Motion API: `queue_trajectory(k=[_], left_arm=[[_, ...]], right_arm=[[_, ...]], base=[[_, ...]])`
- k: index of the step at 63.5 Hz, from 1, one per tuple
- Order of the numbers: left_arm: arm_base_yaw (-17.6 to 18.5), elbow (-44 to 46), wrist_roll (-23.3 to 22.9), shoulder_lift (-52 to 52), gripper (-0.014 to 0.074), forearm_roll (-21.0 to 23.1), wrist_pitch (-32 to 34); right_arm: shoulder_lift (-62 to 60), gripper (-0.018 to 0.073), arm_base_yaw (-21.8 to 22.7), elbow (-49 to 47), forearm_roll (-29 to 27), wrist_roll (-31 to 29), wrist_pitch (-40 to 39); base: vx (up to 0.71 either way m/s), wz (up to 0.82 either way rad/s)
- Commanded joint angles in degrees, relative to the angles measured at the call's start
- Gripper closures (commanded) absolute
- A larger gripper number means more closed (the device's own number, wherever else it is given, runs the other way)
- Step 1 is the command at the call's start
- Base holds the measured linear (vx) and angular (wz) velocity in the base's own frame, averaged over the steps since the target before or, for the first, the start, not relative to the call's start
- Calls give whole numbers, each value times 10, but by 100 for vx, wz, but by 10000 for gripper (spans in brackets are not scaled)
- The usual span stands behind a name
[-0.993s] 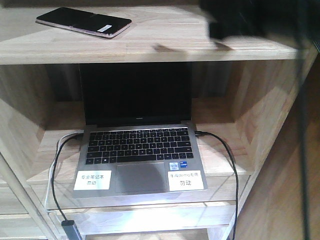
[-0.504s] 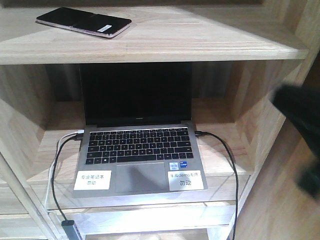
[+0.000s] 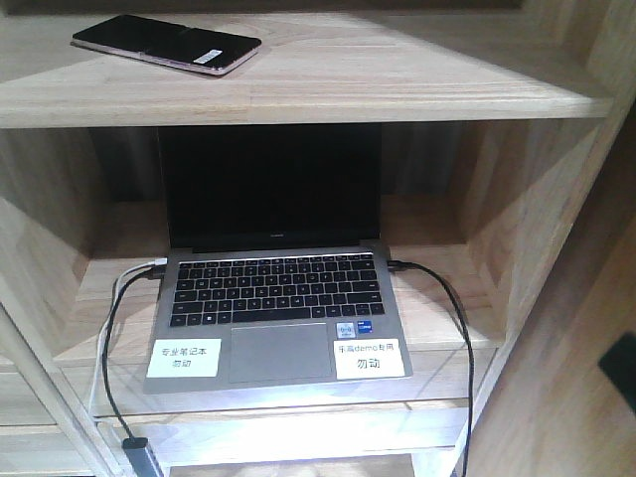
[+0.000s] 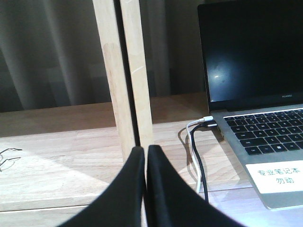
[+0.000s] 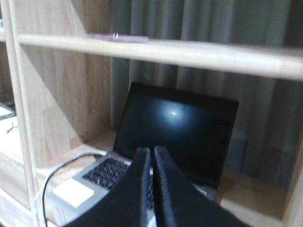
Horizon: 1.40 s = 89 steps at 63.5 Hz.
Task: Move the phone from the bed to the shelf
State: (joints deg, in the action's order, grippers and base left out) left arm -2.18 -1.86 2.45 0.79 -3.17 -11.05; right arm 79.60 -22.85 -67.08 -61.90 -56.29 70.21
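Phone [image 3: 167, 45] flat on shelf [image 3: 417, 79] top; L pincer [image 4: 145, 156] & R pincer [image 5: 152, 158] both pressed together, empty, level w/ laptop [image 3: 275, 298].

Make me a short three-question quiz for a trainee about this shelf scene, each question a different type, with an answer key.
1. True or false: the phone lies on the shelf board above the laptop.
2. Multiple choice: how do the jaws of the right gripper stand? A) wide open B) closed with nothing between C) closed on the phone.
3. Fill in: the two white labels sit on the laptop's palm rest, one on each side of the ______.

Key: 1 true; 2 B; 3 touchpad.
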Motion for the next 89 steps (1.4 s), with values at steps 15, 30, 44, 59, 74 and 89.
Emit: queue_trajectory(k=[15, 30, 44, 59, 74, 89], left_arm=[[0, 15, -2, 7, 596, 3, 40], [0, 15, -2, 7, 596, 3, 40], [0, 15, -2, 7, 596, 3, 40], [0, 15, -2, 7, 596, 3, 40], [0, 15, -2, 7, 596, 3, 40], [0, 15, -2, 7, 596, 3, 40]], right_arm=[[-20, 560, 0, -15, -50, -4, 37], [-20, 560, 0, -15, -50, -4, 37], [-20, 560, 0, -15, -50, -4, 37], [-20, 560, 0, -15, -50, -4, 37], [-20, 560, 0, -15, -50, -4, 37], [-20, 560, 0, -15, -50, -4, 37]], base=[[0, 0], [0, 0], [0, 0], [0, 0], [0, 0], [0, 0]])
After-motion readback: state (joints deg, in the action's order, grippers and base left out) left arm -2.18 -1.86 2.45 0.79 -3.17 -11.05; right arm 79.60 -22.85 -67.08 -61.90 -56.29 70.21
